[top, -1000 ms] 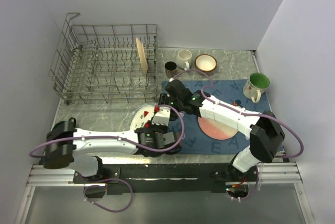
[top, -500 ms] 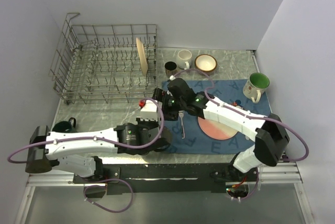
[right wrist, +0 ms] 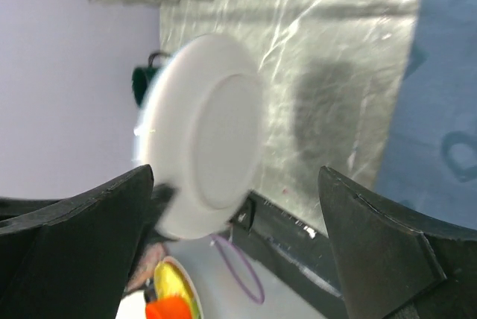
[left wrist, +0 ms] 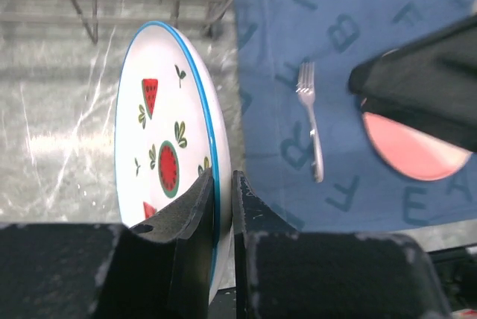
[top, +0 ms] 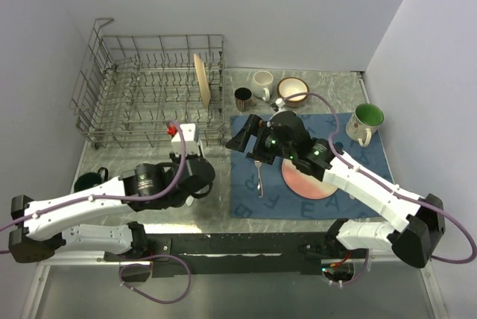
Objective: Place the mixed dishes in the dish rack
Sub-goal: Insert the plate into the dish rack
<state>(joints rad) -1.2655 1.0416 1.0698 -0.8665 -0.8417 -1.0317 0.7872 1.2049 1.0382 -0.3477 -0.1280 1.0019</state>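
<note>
Holding a white round plate with a blue rim and watermelon pictures [left wrist: 168, 147], the left gripper [left wrist: 222, 185] has its two black fingers pinched tight on the plate's edge. The plate stands up on its edge above the grey marbled table [top: 112, 153]. It is just in front of the big grey wire dish rack [top: 89, 103] and beside the blue mat with letters [top: 246, 201]. A tan plate [top: 200, 80] stands between the tines inside the rack. The right gripper [top: 240, 137] hangs over the mat's far left corner, fingers spread wide with nothing between them. A metal fork [top: 258, 177] and a pink round plate [top: 305, 182] lie on the mat. A white mug [top: 261, 83], a dark mug [top: 243, 98] and a brown-rimmed bowl [top: 294, 90] sit behind the mat. A mug with a green inside [top: 365, 121] stands at the mat's far right corner.
</note>
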